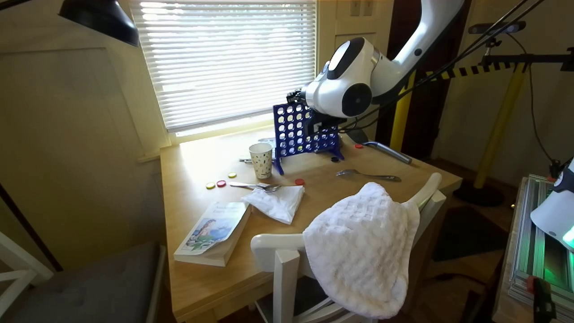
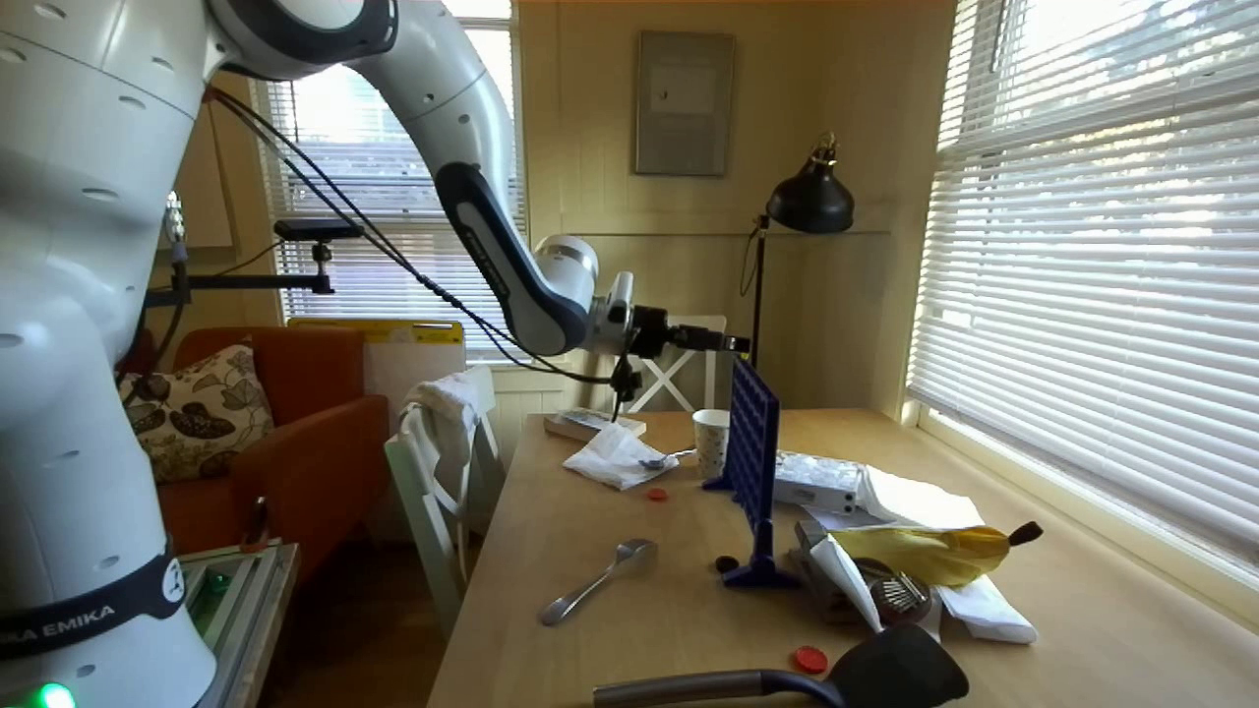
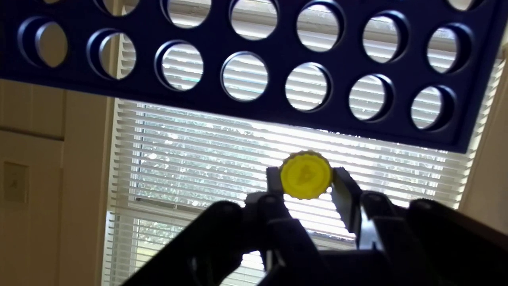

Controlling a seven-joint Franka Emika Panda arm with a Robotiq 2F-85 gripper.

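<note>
Yellow disc (image 3: 306, 174) is grasped between the two fingers (image 3: 274, 180) of the gripper (image 2: 740, 344), one bearing on each side of its rim. Position: at the fingertips, above the top edge of the blue grid frame (image 2: 755, 447); the wrist view shows a gap between disc and frame.

Nearest obstruction: that frame, upright on the table (image 1: 193, 157), below the fingertips. Patterned paper cup (image 1: 261, 160) stands upright just beside one end of it; a dark disc (image 2: 726, 563) lies by the foot at the opposite end.

Further out: a red disc (image 1: 299, 182) near a white napkin (image 1: 278, 206), with a fork (image 1: 269, 188) across the napkin's edge. Second fork (image 1: 376, 176) lies well apart from the first. A yellow item with a dark tip (image 2: 915, 553), identity not determined, lies on the frame's window side; a spatula (image 2: 895, 677) lies near the table's end. Book (image 1: 213, 229) lies flat beside the napkin.

Outermost: a chair (image 1: 287, 273), white towel (image 1: 365, 251) over its back.
</note>
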